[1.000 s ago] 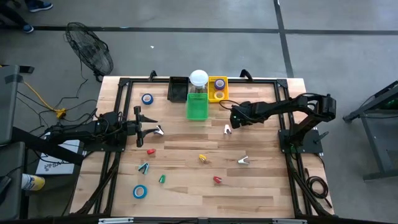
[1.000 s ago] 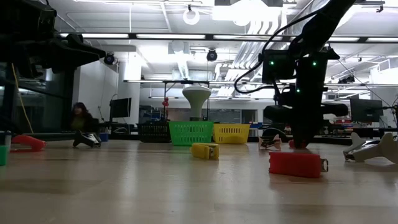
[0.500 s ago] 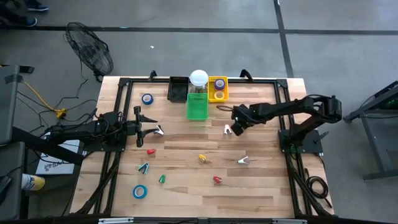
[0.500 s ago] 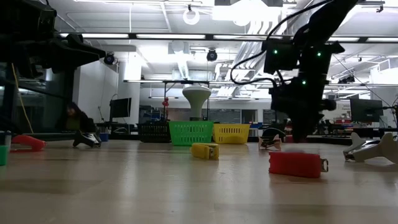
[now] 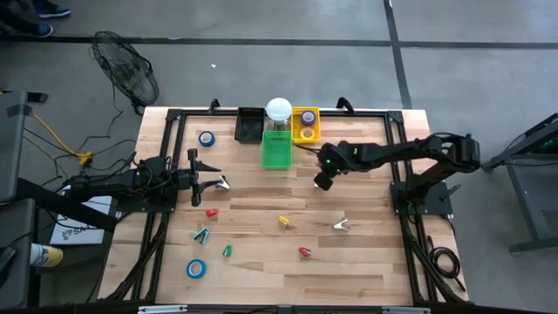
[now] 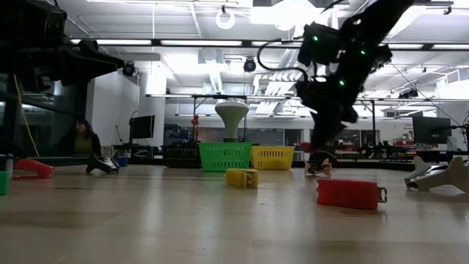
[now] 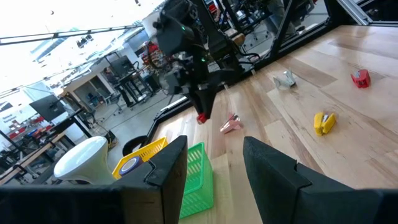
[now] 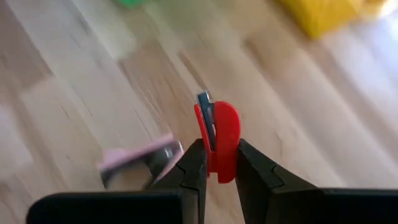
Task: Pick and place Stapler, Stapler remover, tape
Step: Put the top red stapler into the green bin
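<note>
My right gripper (image 5: pixel 320 180) hangs over the table's middle, just right of the green basket (image 5: pixel 276 150), shut on a red stapler. The left wrist view shows the red stapler above the wood. A pink staple remover (image 7: pixel 231 124) lies on the table right below it. My left gripper (image 7: pixel 214 165) waits open at the table's left side. A blue tape roll (image 5: pixel 206 138) lies at the far left and another (image 5: pixel 196 269) near the front edge. A red stapler (image 5: pixel 211 212) lies in front of the left gripper. My right gripper pinches the red stapler's lower end (image 8: pixel 217 165) between its two fingers (image 8: pixel 191 165). The fingers slant down from the table's right side. The stapler sticks out past the fingertips, lifted clear of the table.
A black basket (image 5: pixel 249 125), the green basket with a white round-topped jar (image 5: pixel 278 109) and a yellow basket (image 5: pixel 305 125) holding tape rolls stand at the far edge. A yellow piece (image 5: pixel 284 221), a red piece (image 5: pixel 304 251), a white staple remover (image 5: pixel 341 225) and green pieces (image 5: pixel 201 235) lie scattered.
My right gripper has risen off the table and gone toward the table's left edge, rolling its wrist. The red stapler has come up with it, clear of the wood. The pink staple remover has stayed where it lay.
</note>
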`<action>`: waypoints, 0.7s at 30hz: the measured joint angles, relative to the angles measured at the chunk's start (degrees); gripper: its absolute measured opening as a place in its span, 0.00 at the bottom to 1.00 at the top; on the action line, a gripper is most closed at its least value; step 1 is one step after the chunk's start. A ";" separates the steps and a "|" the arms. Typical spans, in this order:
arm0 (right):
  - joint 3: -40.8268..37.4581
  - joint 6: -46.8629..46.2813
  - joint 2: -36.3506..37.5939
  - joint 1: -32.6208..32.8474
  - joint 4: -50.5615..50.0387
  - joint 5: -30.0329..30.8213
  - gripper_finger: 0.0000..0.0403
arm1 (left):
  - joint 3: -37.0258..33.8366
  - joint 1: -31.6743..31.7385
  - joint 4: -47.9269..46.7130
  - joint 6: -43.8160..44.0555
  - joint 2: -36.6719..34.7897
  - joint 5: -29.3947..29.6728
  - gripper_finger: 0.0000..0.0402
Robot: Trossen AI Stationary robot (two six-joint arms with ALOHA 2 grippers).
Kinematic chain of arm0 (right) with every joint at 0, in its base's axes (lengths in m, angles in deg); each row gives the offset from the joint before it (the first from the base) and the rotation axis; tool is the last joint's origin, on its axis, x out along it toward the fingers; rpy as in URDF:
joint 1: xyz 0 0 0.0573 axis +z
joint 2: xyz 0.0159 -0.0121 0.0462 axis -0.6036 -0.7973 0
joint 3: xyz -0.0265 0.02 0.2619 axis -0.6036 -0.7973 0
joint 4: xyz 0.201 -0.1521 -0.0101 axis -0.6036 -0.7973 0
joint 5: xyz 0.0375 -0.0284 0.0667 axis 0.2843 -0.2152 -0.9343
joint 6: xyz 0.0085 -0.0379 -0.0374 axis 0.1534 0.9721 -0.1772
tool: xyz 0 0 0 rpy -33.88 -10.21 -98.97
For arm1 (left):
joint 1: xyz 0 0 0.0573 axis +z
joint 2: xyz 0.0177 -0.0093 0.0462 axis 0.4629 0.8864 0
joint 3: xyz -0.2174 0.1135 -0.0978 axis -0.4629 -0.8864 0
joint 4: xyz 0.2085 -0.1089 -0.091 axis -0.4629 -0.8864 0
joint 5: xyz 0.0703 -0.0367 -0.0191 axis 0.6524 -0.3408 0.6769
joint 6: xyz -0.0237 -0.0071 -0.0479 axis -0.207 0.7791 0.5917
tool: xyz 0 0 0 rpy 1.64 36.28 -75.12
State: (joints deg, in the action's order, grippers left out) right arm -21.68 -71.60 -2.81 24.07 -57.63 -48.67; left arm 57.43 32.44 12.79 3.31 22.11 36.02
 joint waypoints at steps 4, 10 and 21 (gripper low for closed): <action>4.38 5.19 -2.04 0.00 0.15 0.14 0.12 | 0.00 -0.02 -0.02 0.00 0.02 0.00 0.38; 12.25 15.26 -8.30 0.00 0.45 -0.67 0.12 | 0.00 -0.01 0.00 -0.01 -0.01 0.00 0.38; 26.25 28.75 -19.66 -0.04 0.39 -2.99 0.12 | 0.00 -0.02 0.00 0.00 0.01 0.00 0.38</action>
State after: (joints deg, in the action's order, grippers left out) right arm 4.57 -42.86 -22.47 24.02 -57.24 -51.66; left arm 57.43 32.42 12.79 3.31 22.12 36.02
